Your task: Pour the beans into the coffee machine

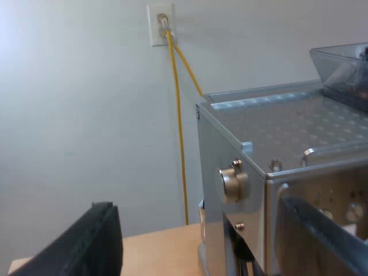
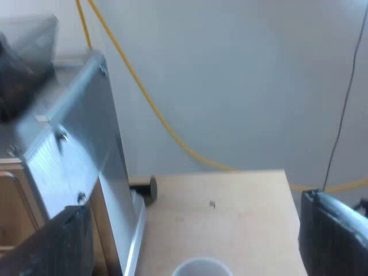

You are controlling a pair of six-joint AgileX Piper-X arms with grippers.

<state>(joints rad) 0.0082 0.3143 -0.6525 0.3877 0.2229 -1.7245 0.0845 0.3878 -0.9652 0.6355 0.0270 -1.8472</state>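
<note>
Much is being cut off here. The bean hopper (image 1: 345, 69) is sitting on top of the espresso machine (image 1: 276, 138). From the left wrist view just one corner of its smoky wall is showing, and something dark inside it is too blurred to name. From the right wrist view the hopper (image 2: 26, 40) is showing a dark mass (image 2: 17, 69) behind its wall. It is looking like beans, though that cannot be settled. A white round rim (image 2: 201, 267) is resting on the tabletop (image 2: 241, 201) near the machine's foot. It is mostly cut off, so whether it belongs to the mug cannot be told, and its inside is hidden. A small dark round-ended object (image 2: 150, 188) is lying at the machine's base, partly hidden behind it, and is too unclear to name.

The left claw (image 1: 195, 204) is hanging released, its two black fingers spread wide with the machine's corner showing between them, gripping nothing. The right claw (image 2: 192, 204) is likewise released, its fingers far apart over the tabletop, holding nothing.

The tabletop is pale, light wood. The wall (image 1: 69, 115) behind it is plain and pale. A yellow cable (image 1: 178, 126) is running down from a wall socket (image 1: 159, 24) and passing behind the machine. A thin black cable (image 2: 345, 98) is hanging down the wall near the right claw.
</note>
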